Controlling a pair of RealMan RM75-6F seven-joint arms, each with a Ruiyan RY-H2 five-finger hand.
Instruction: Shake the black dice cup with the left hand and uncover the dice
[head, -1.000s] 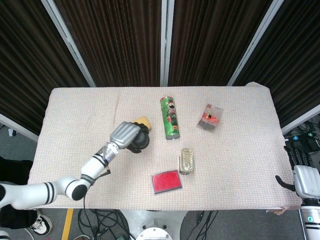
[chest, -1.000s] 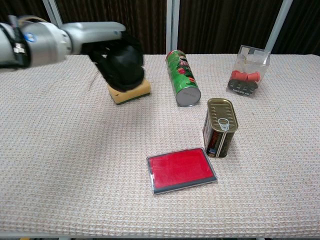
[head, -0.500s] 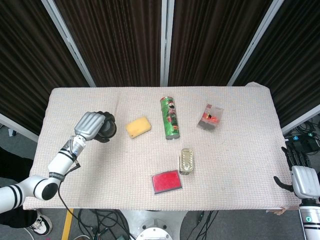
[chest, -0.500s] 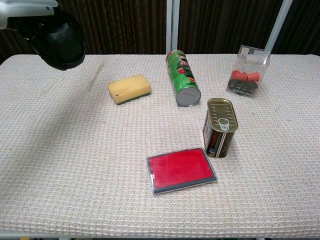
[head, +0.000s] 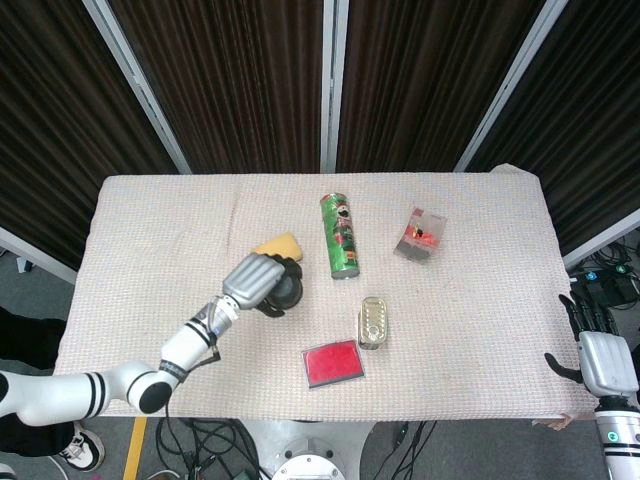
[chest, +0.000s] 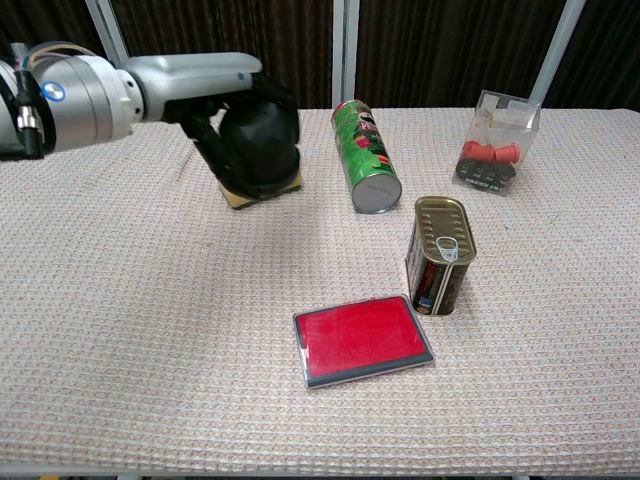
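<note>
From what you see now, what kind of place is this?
Probably a robot test bench: a cloth-covered table before dark curtains, cables on the floor, and the left robot hand gripping a black dice cup.

The table (head: 150, 215) wears a pale, bumpy cloth that reaches every edge. A green tube can (head: 340, 236) lies on its side near the middle of the far edge, with its round end (chest: 376, 195) facing the near edge. A yellow sponge (head: 279, 245) lies to its left — only part of it shows. A clear little box (head: 420, 235) with red and black bits inside sits toward the far right corner. A gold tin can (head: 373, 322) stands in the middle of the table. A flat red case (head: 333, 363) lies just beside it — closer to the near edge and a bit to the left.
</note>
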